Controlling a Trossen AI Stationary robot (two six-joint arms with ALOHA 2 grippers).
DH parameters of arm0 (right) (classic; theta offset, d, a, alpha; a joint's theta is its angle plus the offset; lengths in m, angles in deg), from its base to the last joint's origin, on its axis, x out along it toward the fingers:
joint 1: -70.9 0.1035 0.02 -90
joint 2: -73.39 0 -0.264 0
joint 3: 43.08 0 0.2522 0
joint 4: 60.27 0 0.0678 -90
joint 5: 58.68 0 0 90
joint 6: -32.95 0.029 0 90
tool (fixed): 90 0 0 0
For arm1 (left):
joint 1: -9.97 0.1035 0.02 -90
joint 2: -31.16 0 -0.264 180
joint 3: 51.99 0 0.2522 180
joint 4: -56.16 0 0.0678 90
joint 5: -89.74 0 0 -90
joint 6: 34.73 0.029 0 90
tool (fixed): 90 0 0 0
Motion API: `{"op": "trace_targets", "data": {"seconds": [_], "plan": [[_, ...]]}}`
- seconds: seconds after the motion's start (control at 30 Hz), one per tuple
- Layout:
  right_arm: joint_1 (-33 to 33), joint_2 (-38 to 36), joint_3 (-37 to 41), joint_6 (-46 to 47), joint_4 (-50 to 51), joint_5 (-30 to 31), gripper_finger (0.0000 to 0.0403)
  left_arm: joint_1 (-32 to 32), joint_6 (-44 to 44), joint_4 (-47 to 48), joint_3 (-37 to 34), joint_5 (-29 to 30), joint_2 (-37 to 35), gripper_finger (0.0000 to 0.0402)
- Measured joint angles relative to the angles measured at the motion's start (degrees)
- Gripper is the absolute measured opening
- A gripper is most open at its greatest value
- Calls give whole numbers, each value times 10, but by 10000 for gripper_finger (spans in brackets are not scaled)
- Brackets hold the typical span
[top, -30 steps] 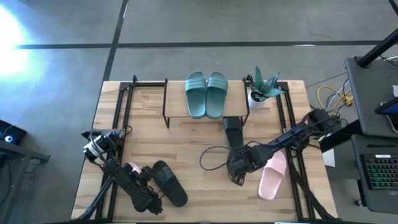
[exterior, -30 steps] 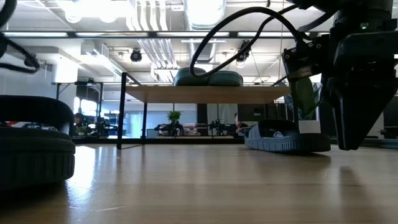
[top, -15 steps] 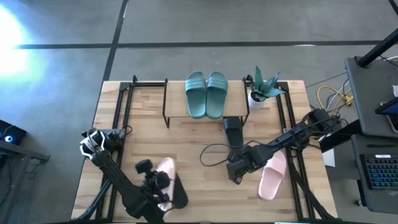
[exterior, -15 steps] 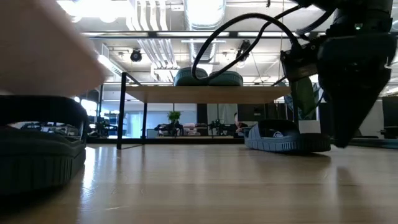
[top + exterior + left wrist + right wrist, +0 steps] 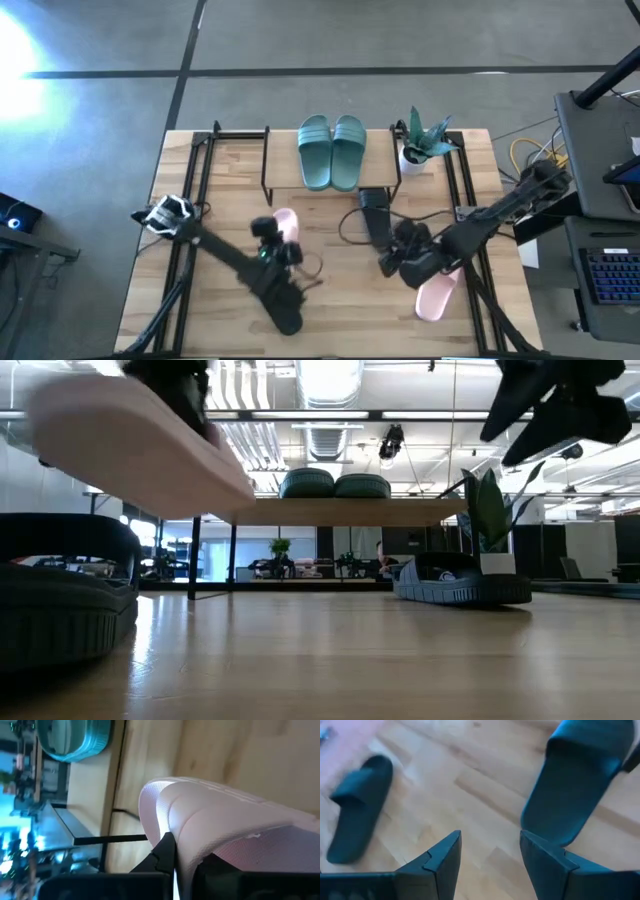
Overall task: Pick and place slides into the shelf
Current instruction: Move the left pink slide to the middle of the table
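Observation:
My left gripper (image 5: 272, 242) is shut on a pale pink slide (image 5: 286, 224) and holds it in the air in front of the shelf (image 5: 290, 178). The slide shows big and raised in the low view (image 5: 140, 445). The teal pair (image 5: 332, 150) lies on the shelf's top board. My right gripper (image 5: 392, 262) hangs open above the table, between a black slide (image 5: 375, 212) by the shelf's right leg and the second pink slide (image 5: 437, 290). Another black slide (image 5: 284, 306) lies on its sole under my left arm. My left gripper pinches the pink slide between its two fingers, at the slide's edge beside the strap (image 5: 175, 827). One dark finger (image 5: 164, 851) lies against the outer side. The slide is lifted clear of the table and sticks out past the fingers toward the shelf.
A potted plant (image 5: 424, 142) stands at the shelf's right end. Black metal frames run along the table's left (image 5: 196, 180) and right (image 5: 462, 190) sides. Bare wood lies between the two arms (image 5: 335, 300). Cables loop near the right gripper.
My left gripper has taken the pink slide from the table's near left, lifted it clear and carried it toward the far edge and the shelf. My right gripper has risen and shifted a little toward the far edge.

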Motion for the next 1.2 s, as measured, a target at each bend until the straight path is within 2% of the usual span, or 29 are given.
{"op": "trace_targets", "data": {"seconds": [0.2,0.4,0.77,0.9,1.0,1.2], "plan": [[-1,-43,0,-5,27,19,194,96,139,-93,-14,0,0,0],[-2,-43,0,-5,36,18,194,146,248,-182,-33,-17,0,0],[-2,-38,2,-14,36,17,194,204,269,-237,-143,-32,0,0],[-2,-38,2,-20,36,17,194,209,267,-268,-170,-4,0,4],[-2,-38,2,-20,36,17,194,210,266,-279,-180,18,0,22],[-2,-38,2,-17,35,17,194,210,284,-292,-179,1,0,77]]}}
